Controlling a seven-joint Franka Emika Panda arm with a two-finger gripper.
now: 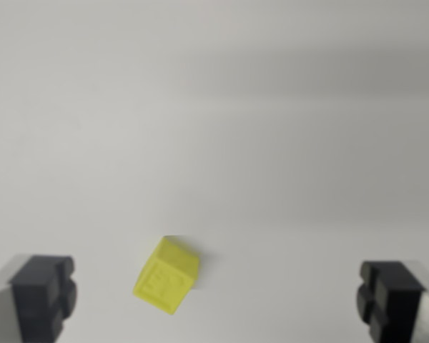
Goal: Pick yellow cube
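Gripper point(214, 300) open, jaws spread wide, holding nothing. Cube point(167, 276) between the fingers, nearer the finger on the wrist view's left, clear of both, resting on the table point(222, 121). Faces turned askew to the pads. Risk on closing: near pad likely to strike first and push or spin the cube, giving a corner grip and slip. Centre and align before closing.

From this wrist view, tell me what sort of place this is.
Probably a lab or test bench, though little shows. A plain white surface fills the view, bare except for one small yellow cube with embossed faces, tilted. The open gripper has black fingertips on either side of it.
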